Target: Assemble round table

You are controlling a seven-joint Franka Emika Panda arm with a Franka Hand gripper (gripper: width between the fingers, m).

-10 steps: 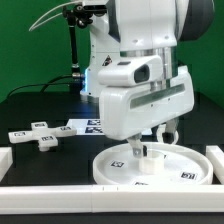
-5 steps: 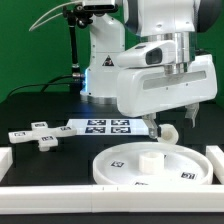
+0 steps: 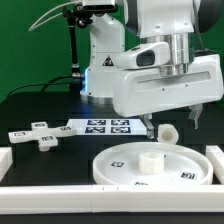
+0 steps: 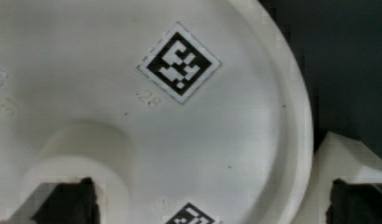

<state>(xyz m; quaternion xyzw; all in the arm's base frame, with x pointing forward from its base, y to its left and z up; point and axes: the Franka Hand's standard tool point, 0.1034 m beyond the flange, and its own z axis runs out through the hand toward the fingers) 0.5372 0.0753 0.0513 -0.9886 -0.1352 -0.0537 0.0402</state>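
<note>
Pincer (image 3: 170, 121) lifted off round disc (image 3: 150, 163), shifted toward leg (image 3: 168, 132) | open, empty | risk: off-centre descent knocks leg aside

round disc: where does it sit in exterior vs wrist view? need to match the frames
Exterior view: the round disc lies flat, low in the picture and right of centre.
Wrist view: the round disc fills most of the picture, seen close up.
Shared landmark: the raised stub at the disc's middle, which also shows in the wrist view.
</note>
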